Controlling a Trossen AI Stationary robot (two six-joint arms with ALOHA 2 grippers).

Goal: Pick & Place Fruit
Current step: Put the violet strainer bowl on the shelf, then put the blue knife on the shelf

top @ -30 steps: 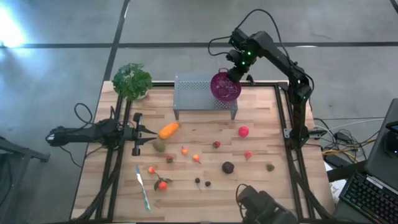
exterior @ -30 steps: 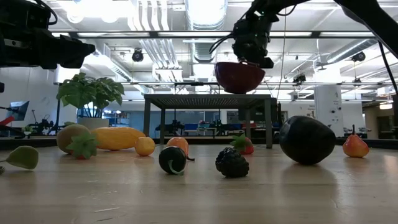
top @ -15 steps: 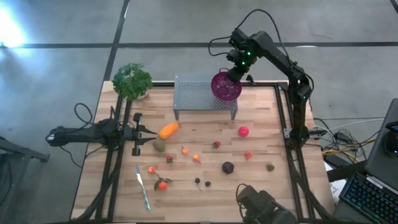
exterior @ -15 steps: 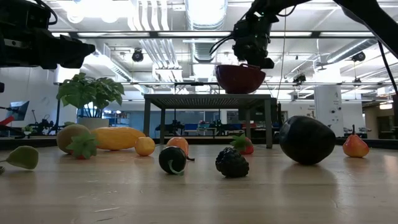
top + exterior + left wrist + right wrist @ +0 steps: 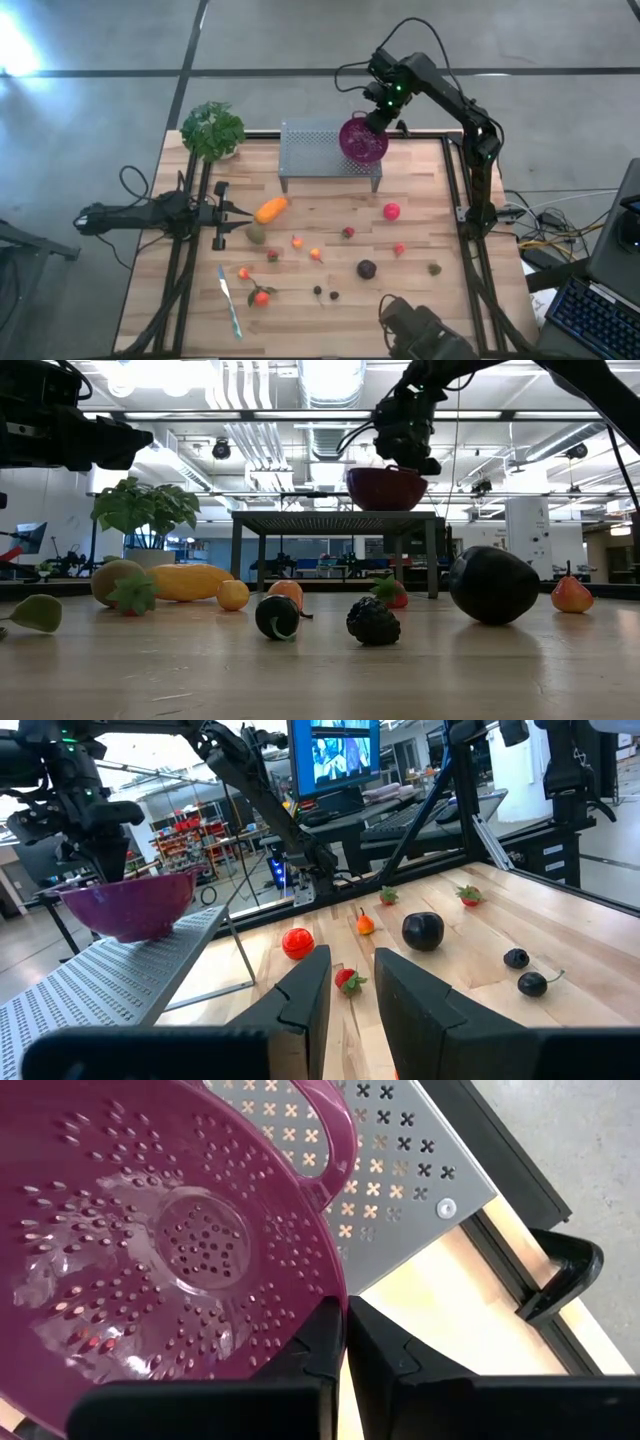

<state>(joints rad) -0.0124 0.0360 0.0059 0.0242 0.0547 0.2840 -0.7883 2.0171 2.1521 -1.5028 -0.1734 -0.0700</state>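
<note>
The fruit lies scattered on the wooden table: an elongated orange one (image 5: 270, 210), an olive-green one (image 5: 256, 234), a red ball (image 5: 391, 211), a dark purple ball (image 5: 367, 269) and several small pieces. My right gripper (image 5: 378, 118) is shut on a purple colander (image 5: 362, 140) at the right end of a grey perforated rack (image 5: 315, 150). My left gripper (image 5: 240, 211) stands level at the table's left side, just left of the orange fruit. Its fingers are slightly open with nothing between them (image 5: 347, 990). My right gripper pinches the colander's rim (image 5: 343, 1285) beside a loop handle, one finger inside the bowl and one outside. The fingers come from above, slanting steeply down. The colander sits upright with its bottom (image 5: 386, 508) at the rack's top; whether it rests there I cannot tell.
A leafy green plant (image 5: 212, 130) stands at the far left corner. A pale knife-like tool (image 5: 230, 300) lies near the front left. Dark frame rails (image 5: 470, 250) run along both table sides, and a camera mount (image 5: 420, 330) sits at the near edge.
The colander in my right gripper has sunk a little toward the rack's top, staying upright. My left gripper has kept still.
</note>
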